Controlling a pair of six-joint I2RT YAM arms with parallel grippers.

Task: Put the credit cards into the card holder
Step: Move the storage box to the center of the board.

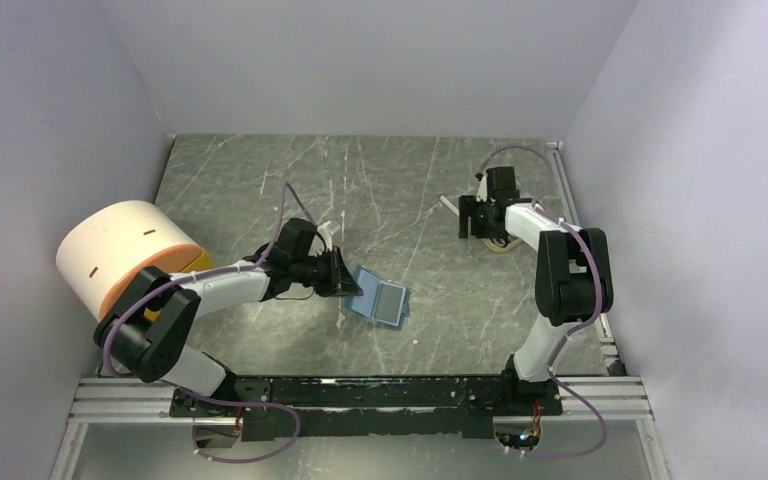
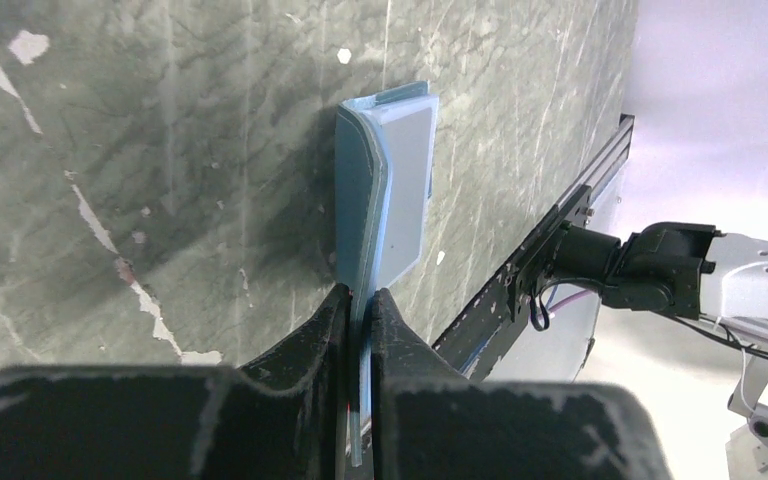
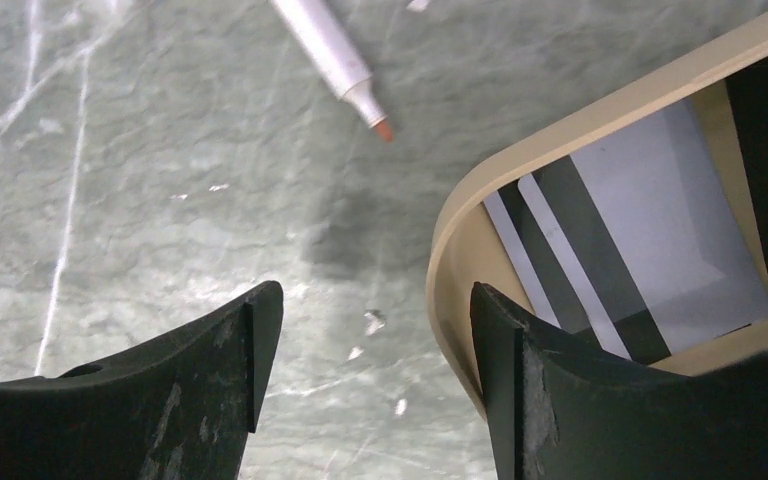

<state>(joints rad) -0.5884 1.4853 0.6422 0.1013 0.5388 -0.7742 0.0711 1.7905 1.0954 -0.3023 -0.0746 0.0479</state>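
The left gripper (image 2: pixel 360 300) is pinching one thin edge of the card holder (image 2: pixel 390 190), its jaws pressed almost together on that teal-blue flap. The card holder (image 1: pixel 380 300) is lying opened out near the middle of the marbled grey table (image 1: pixel 410 180), just right of the left gripper (image 1: pixel 345 280), with its paler blue slot panel facing up. In the left wrist view the gripped flap is standing up on edge from the surface.

The right gripper (image 3: pixel 375 300) is hanging over the far right part of the table with its jaws spread wide and nothing gripped between them. One finger is sitting over bare table, the other over the curved rim of the tan tray (image 3: pixel 560 130); whether it is touching the rim I cannot tell. The credit cards (image 3: pixel 650 200) are lying flat inside that tray, pale with dark stripes, well apart from the card holder. A white marker (image 3: pixel 325 45) with an orange tip is lying on the table just beside the tray.
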